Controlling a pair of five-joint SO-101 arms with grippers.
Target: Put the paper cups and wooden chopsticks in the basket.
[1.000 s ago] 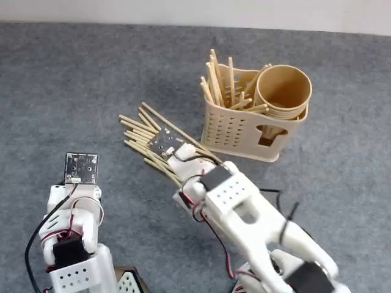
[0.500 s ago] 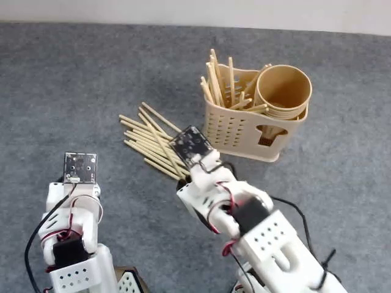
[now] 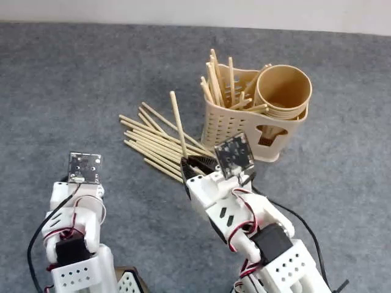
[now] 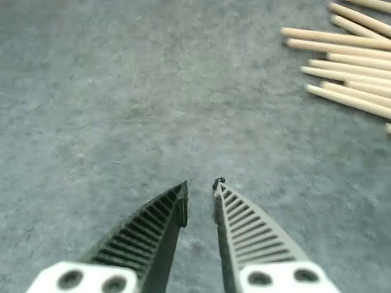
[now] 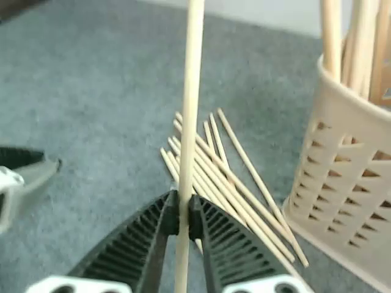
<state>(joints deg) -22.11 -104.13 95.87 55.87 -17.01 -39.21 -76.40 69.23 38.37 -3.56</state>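
Observation:
A beige slotted basket stands at the back right with stacked paper cups and several wooden chopsticks in it. A loose pile of chopsticks lies on the grey mat left of the basket. My right gripper is shut on a single chopstick. This lifted chopstick points up and away, above the pile. My left gripper hovers low over bare mat at the front left, its fingers a narrow gap apart with nothing between them. Chopstick ends lie off to its side.
Grey mat covers the table, with free room at the left and far left. A pale wall edge runs along the back. The left arm's body sits at the front left, and cables trail from the right arm.
My right gripper has turned and raised one chopstick out of the pile so that it now stands steeply. The left arm has barely shifted.

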